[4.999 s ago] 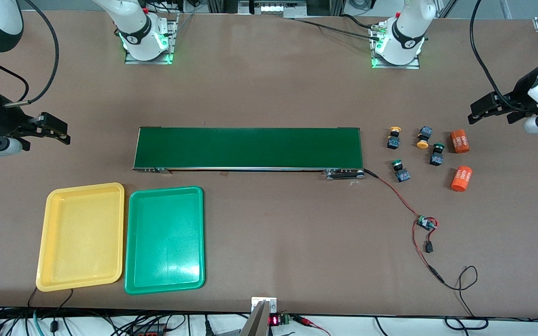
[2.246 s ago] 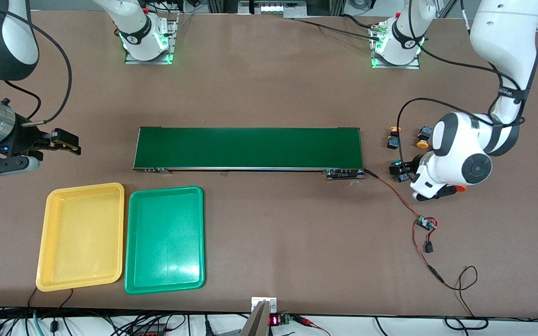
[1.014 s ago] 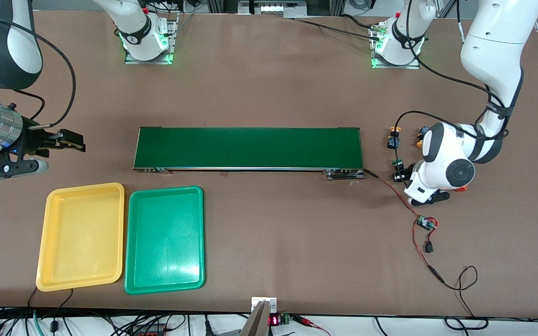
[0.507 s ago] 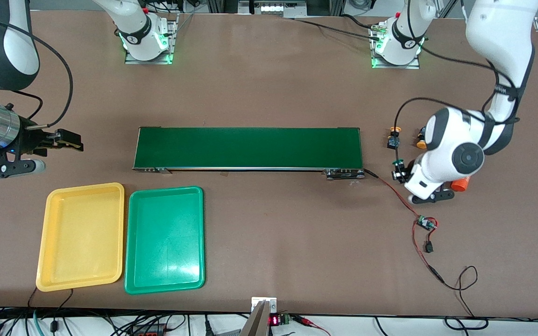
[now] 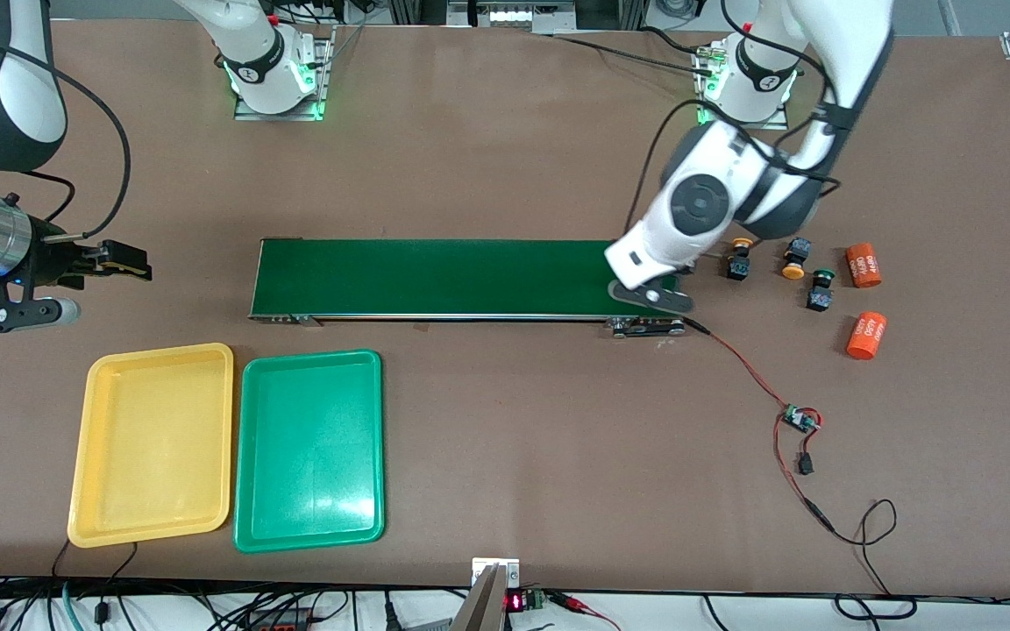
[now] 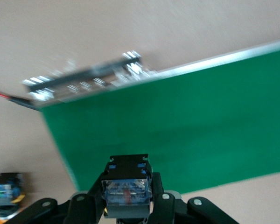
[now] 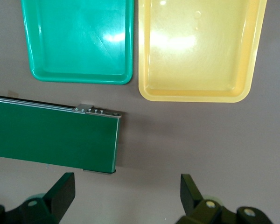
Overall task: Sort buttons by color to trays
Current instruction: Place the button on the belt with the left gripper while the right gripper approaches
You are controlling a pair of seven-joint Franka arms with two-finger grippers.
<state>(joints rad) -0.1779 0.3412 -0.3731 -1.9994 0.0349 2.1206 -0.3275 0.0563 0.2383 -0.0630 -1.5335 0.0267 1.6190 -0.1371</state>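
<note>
Button (image 6: 126,190) clamped in left hand (image 6: 127,205), over conveyor belt (image 5: 465,277) end.

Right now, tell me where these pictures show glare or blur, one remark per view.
Front view: a white glare patch on the green tray, otherwise crisp. Left wrist view: the conveyor belt and its metal end are smeared by motion blur; the button in the left claw stays sharp. Right wrist view: bright reflections on the yellow tray.

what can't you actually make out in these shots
- Cap colour of the button in the left claw: left wrist view shows only its underside; front view, the arm covers it.
- Print on the orange cylinders: front view, too small.
- Right claw: right wrist view, finger bases cut off by the edge.
</note>
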